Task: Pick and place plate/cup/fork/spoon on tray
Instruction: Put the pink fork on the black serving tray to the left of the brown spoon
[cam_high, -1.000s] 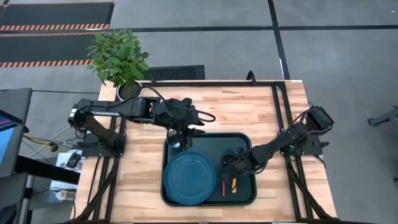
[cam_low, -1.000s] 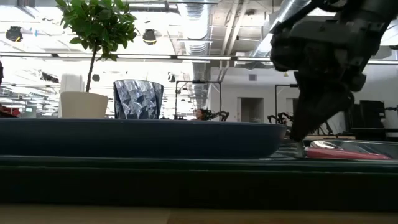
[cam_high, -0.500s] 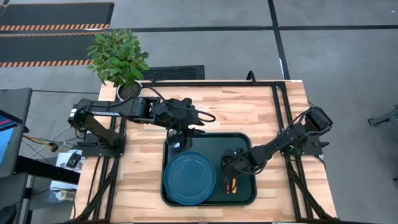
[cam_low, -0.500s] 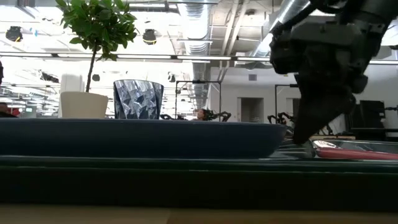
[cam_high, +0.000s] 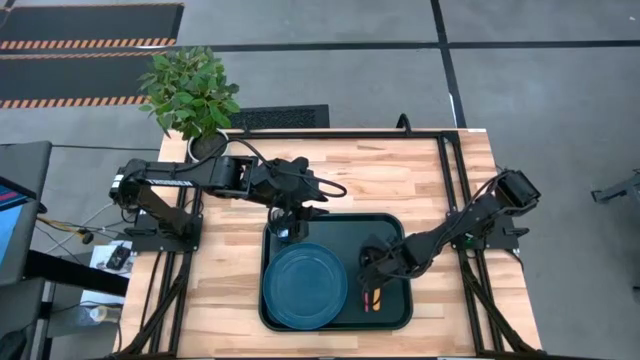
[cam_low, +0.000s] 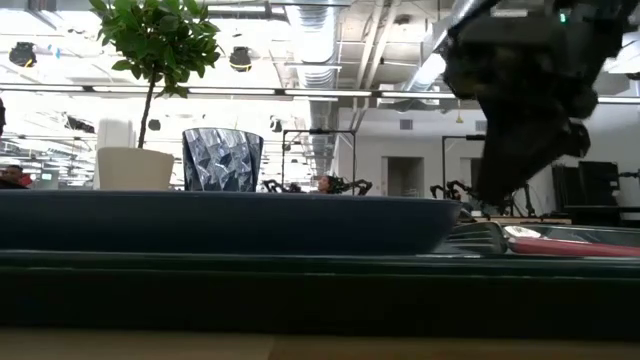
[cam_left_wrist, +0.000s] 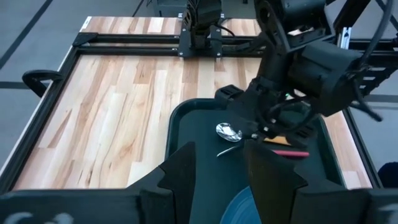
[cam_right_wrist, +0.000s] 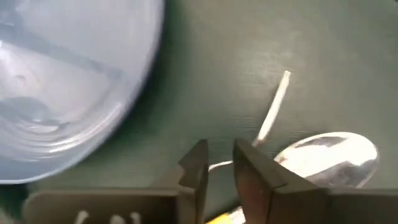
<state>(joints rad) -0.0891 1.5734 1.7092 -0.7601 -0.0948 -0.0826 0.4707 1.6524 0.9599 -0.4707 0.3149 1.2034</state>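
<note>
On the tray (cam_high: 392, 228), the narrowly parted right gripper (cam_high: 368, 271) hides the spoon's (cam_left_wrist: 229, 132) handle.

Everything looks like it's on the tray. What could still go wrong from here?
1. The right gripper hangs low over the spoon and fork on the tray; a sideways pull-out could drag either one.
2. The left gripper is part open, high above the cup, at the tray's corner next to the plate; a careless descent could tip it.
</note>
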